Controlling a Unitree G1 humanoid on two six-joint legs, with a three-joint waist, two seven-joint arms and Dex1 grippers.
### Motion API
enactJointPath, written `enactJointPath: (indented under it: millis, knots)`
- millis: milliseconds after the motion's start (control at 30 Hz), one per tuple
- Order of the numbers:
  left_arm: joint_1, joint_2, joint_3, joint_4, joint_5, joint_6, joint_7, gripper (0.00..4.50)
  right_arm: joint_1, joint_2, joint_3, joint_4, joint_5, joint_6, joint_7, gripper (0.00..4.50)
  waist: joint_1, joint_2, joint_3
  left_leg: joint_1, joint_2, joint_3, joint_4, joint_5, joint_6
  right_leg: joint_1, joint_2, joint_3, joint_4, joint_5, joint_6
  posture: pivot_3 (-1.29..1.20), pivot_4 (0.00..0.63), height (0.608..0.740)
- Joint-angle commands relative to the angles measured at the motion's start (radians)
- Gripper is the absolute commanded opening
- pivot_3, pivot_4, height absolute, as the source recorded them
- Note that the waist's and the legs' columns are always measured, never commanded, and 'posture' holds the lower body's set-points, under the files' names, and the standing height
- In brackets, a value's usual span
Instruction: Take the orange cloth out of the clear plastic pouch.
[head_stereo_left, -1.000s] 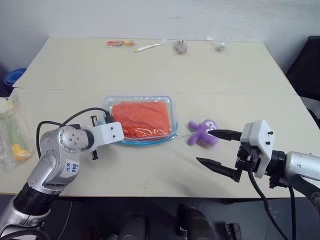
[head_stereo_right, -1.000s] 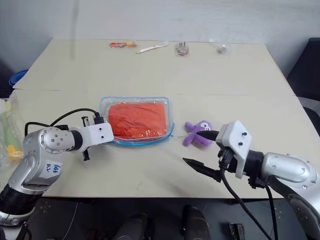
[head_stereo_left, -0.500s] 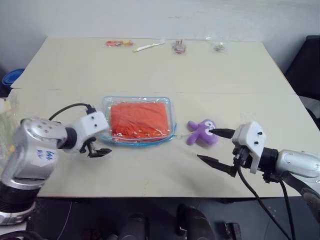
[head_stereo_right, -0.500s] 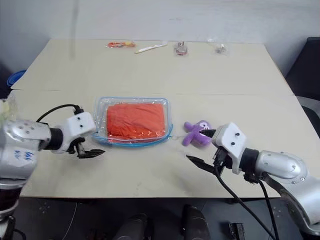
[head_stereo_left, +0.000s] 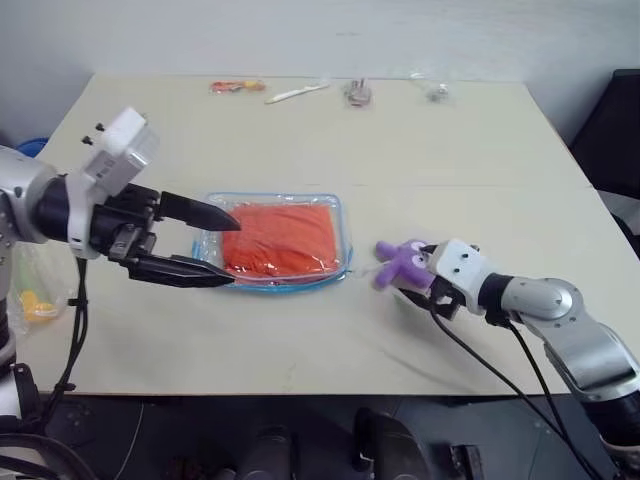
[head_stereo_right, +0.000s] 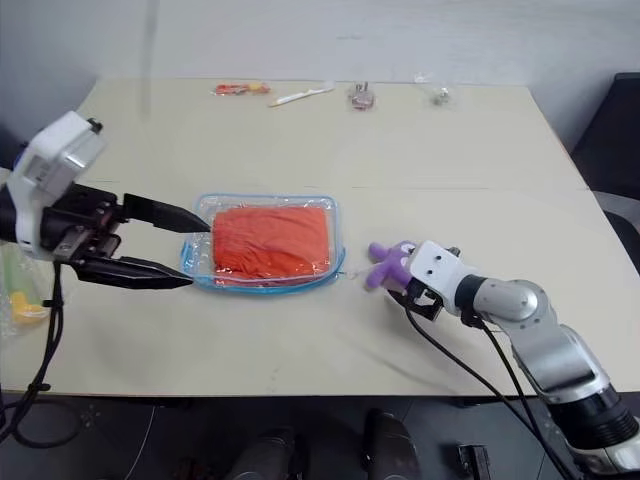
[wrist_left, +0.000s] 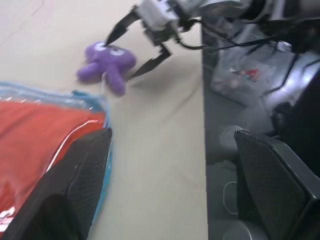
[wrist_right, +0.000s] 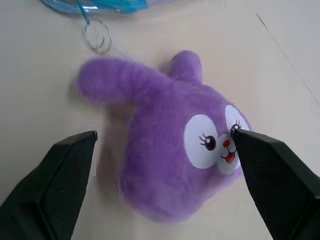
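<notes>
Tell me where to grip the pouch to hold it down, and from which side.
Grip the pouch at its left short edge, coming in level from the left. It lies flat, the cloth fills its middle, and the open left gripper already stands at that edge. The ring pull on the right end stays free.

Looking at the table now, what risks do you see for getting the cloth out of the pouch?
1. The right gripper stands open around the purple toy, not at the pouch. It may drag the pouch by the toy's cord.
2. The left gripper is open above the pouch's near-left edge, holding nothing. The flat pouch may slide when pinched.
3. The cloth fills the pouch, so pulling may drag both together.
</notes>
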Motion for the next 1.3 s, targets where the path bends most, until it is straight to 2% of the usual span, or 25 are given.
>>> enactJointPath:
  millis: [33, 267, 433, 700, 867, 1067, 1300]
  knots:
    - [-0.021, 0.003, -0.040, 0.032, 0.013, -0.100, 0.019, 4.17, -0.011, 0.013, 0.003, 0.012, -0.032, -0.017, 0.013, 3.89, -0.006, 0.000, 0.000, 0.000, 0.000, 0.000, 0.000, 0.000, 0.000, 0.000, 0.000, 0.000, 0.000, 0.000, 0.000, 0.00, 0.150, 0.740]
    - [-0.026, -0.002, -0.081, 0.090, 0.019, -0.202, 0.057, 4.17, 0.011, 0.024, -0.023, -0.018, -0.034, -0.004, 0.032, 1.48, -0.012, 0.000, 0.000, 0.000, 0.001, -0.001, 0.000, 0.000, 0.000, 0.000, 0.000, -0.001, 0.000, 0.000, 0.000, 0.00, 0.150, 0.740]
    - [-0.029, -0.008, -0.097, 0.108, 0.012, -0.238, 0.069, 4.17, 0.050, 0.002, -0.068, -0.127, 0.021, 0.100, 0.058, 0.01, -0.010, 0.000, 0.000, 0.000, 0.000, -0.001, 0.000, 0.000, 0.000, 0.000, 0.000, -0.001, 0.000, 0.000, 0.000, 0.00, 0.150, 0.740]
    - [-0.041, -0.038, -0.122, 0.130, -0.002, -0.269, 0.065, 4.17, 0.182, -0.069, -0.179, -0.465, 0.252, 0.452, 0.141, 0.01, -0.002, 0.000, 0.000, 0.000, 0.000, -0.002, 0.000, 0.000, 0.000, 0.000, 0.000, -0.001, 0.000, 0.000, 0.000, 0.00, 0.150, 0.740]
    - [-0.058, -0.059, -0.152, 0.138, -0.004, -0.271, 0.057, 4.17, 0.216, -0.037, -0.116, -0.595, 0.362, 0.606, 0.102, 0.01, 0.005, 0.000, 0.000, 0.000, 0.000, -0.002, 0.000, 0.000, 0.000, 0.000, 0.000, 0.000, 0.000, 0.000, 0.000, 0.00, 0.150, 0.740]
    - [-0.106, -0.088, -0.187, 0.185, 0.016, -0.289, 0.052, 4.17, 0.185, -0.023, 0.034, -0.594, 0.296, 0.617, 0.011, 0.01, 0.005, -0.001, 0.000, 0.000, 0.000, -0.001, 0.001, 0.000, 0.000, 0.000, 0.000, 0.000, 0.001, 0.000, 0.000, 0.00, 0.150, 0.740]
    - [-0.107, -0.117, -0.204, 0.184, 0.030, -0.312, 0.063, 4.17, 0.191, 0.028, 0.066, -0.560, 0.274, 0.587, -0.050, 0.01, -0.005, -0.001, -0.001, 0.001, 0.000, -0.001, 0.001, 0.000, 0.000, 0.000, 0.001, 0.000, 0.001, 0.000, 0.000, 0.00, 0.150, 0.740]
